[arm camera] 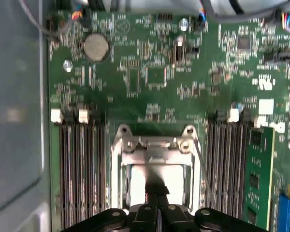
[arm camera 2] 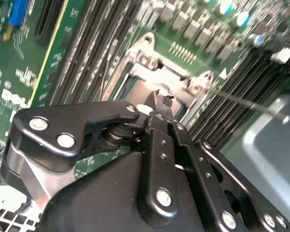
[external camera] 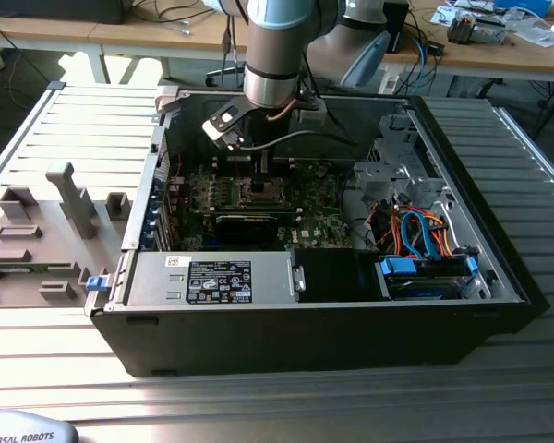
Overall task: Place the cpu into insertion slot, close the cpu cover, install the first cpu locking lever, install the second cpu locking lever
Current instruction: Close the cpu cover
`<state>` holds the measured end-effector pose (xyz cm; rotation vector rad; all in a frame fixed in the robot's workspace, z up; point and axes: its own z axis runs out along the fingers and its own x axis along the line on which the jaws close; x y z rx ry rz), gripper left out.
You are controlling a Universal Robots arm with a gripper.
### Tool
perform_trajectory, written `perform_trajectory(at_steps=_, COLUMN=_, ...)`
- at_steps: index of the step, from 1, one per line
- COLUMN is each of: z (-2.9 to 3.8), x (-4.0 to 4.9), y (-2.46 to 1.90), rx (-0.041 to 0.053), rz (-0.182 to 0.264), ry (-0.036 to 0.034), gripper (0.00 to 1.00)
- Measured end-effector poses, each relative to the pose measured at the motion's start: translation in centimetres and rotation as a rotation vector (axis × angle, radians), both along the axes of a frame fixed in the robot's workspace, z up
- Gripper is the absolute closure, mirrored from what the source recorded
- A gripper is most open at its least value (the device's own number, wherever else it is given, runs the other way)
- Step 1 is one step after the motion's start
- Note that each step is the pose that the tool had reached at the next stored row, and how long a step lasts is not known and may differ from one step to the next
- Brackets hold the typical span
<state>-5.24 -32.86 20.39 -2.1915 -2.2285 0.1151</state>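
We see the jaws closed together, their tips just above the dull silver-grey square cpu (arm camera: 137,183). It sits in the silver-bordered square insertion slot (arm camera: 120,159), framed by the thin silvery cpu cover (arm camera: 157,147), mid green circuit board (arm camera: 150,92).

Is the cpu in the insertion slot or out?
In: the cpu lies flat inside the insertion slot, its pale top showing around the gripper.

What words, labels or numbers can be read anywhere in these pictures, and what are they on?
Stickers on the silver power supply box, exterior view: print too small to read.
White markings on the green circuit board, in both wrist views: blurred, unreadable.
Lettering on the grey part at the exterior view's bottom left: a maker's name, partly cut off at the edge.
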Motion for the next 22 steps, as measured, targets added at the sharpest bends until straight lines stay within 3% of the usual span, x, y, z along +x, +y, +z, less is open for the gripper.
perform_trajectory(at_steps=2, z=0.13, x=0.62, y=0.02, rx=0.0009, rz=0.000, ry=0.0004, gripper=0.89)
perform_trajectory(at_steps=6, z=0.53, x=0.96, y=0.01, rx=0.0003, rz=0.000, ry=0.0016, gripper=0.89)
perform_trajectory(at_steps=11, z=1.40, x=1.00, y=0.00, rx=0.0001, rz=0.000, ry=0.0017, gripper=0.89)
perform_trajectory(at_steps=22, z=2.09, x=1.01, y=0.00, rx=0.0000, rz=0.000, ry=0.0017, gripper=0.89)
